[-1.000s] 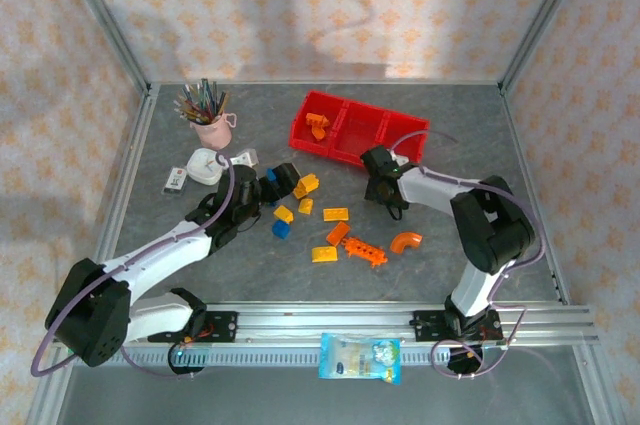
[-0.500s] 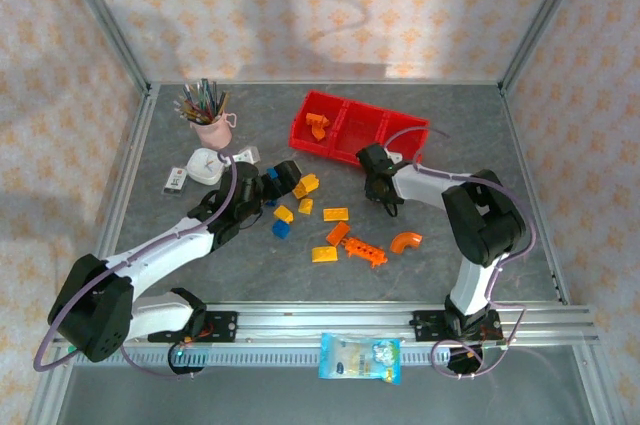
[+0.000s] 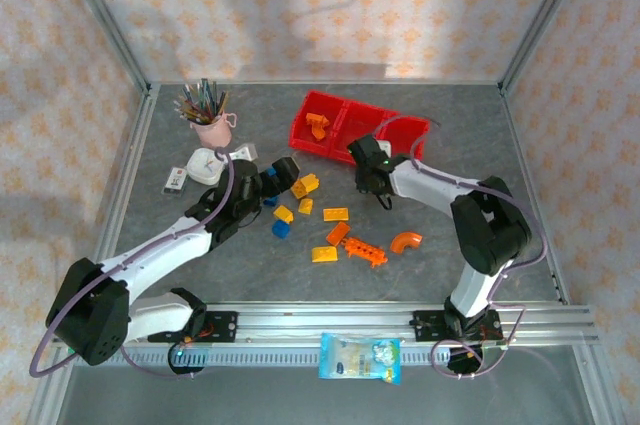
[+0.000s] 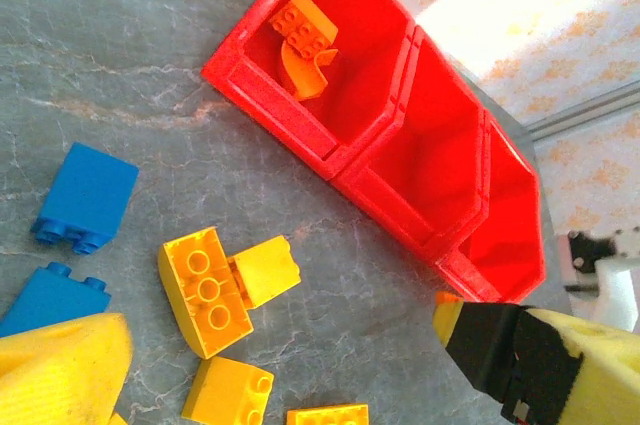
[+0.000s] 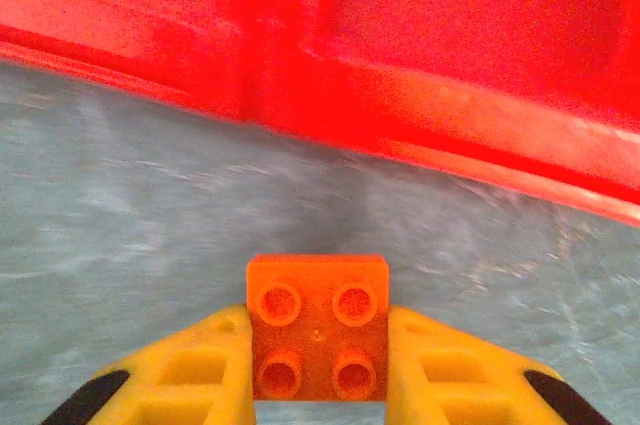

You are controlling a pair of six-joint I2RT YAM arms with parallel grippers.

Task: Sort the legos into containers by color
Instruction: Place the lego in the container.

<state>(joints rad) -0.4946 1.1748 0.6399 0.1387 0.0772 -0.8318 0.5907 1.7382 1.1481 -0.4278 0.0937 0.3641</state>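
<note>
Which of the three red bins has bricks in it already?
The left-end bin in the top view: orange bricks lie inside; the other two look bare.

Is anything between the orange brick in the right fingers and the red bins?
Nothing visible. The orange brick held by the right gripper faces the bins' near wall across bare table; only that wall must be cleared.

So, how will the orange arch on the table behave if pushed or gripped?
The orange arch looks like rigid plastic, probably light. It seems to lie flat, so a push should slide rather than roll it. Its curved back might slip in a grip.
</note>
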